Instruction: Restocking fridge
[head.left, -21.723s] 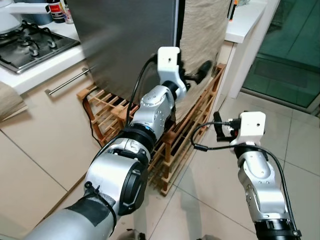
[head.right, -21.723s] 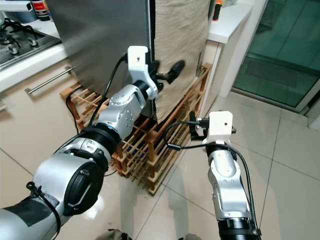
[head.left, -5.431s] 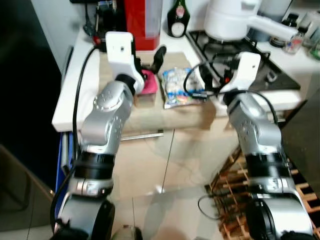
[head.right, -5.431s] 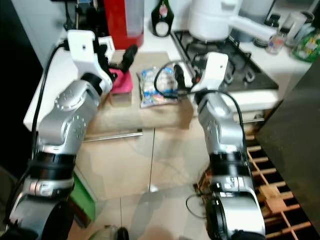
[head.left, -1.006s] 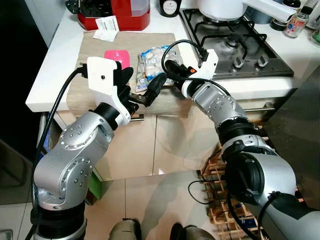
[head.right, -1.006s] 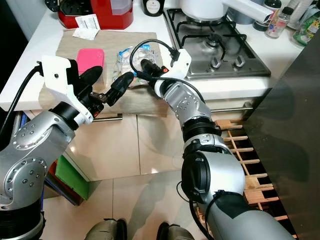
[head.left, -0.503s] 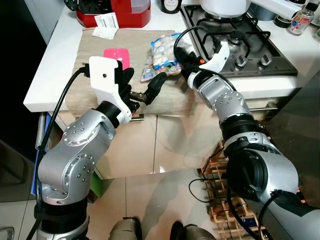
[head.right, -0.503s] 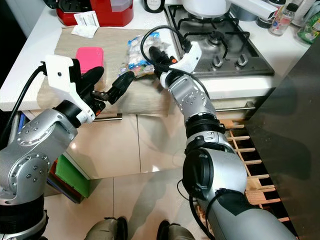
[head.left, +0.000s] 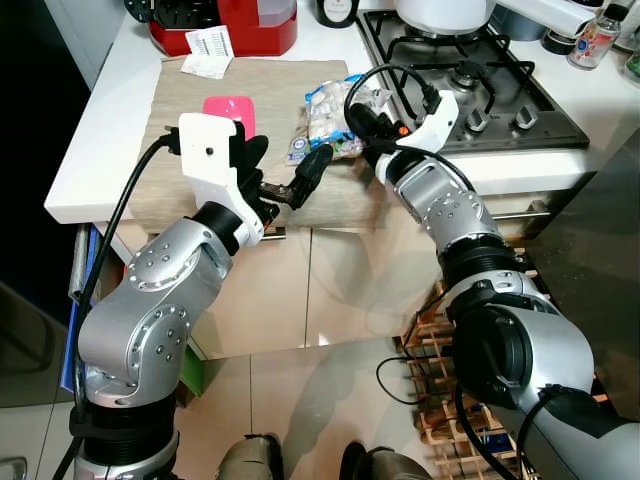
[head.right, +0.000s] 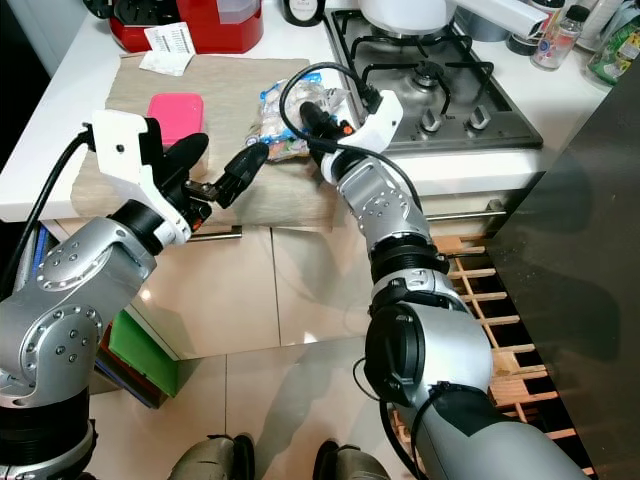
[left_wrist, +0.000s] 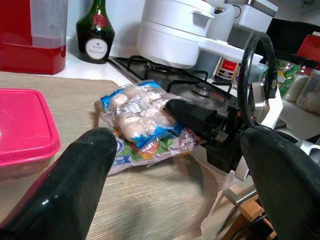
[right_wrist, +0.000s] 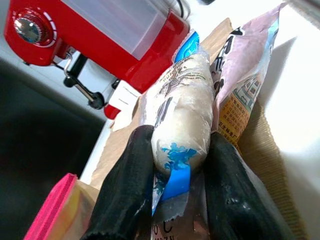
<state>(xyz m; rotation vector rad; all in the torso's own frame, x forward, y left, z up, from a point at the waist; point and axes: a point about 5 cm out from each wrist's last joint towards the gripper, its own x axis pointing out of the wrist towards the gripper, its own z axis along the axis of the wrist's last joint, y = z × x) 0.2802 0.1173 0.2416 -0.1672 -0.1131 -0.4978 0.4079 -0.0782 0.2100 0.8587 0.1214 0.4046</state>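
A clear pack of white mushrooms (head.left: 322, 108) with a blue label lies on the beige mat (head.left: 190, 185) on the white counter. My right gripper (right_wrist: 180, 137) is shut on one end of it, one black finger on each side. Under it lies a second printed packet (right_wrist: 243, 85). A pink lidded container (head.left: 230, 110) sits on the mat to the left of the pack. My left gripper (head.left: 290, 160) hovers open at the mat's front edge, with nothing between its fingers and short of the pack (left_wrist: 142, 122).
A red appliance (head.left: 240, 22) and a paper slip (head.left: 208, 50) stand at the back of the counter. A gas hob (head.left: 480, 85) with a white pot (head.left: 445, 10) lies to the right. A dark bottle (left_wrist: 95, 32) stands behind. A wooden rack (head.left: 435, 400) sits on the floor.
My right gripper has shifted the mushroom pack a little toward the hob. The left gripper has stayed open and nearly still.
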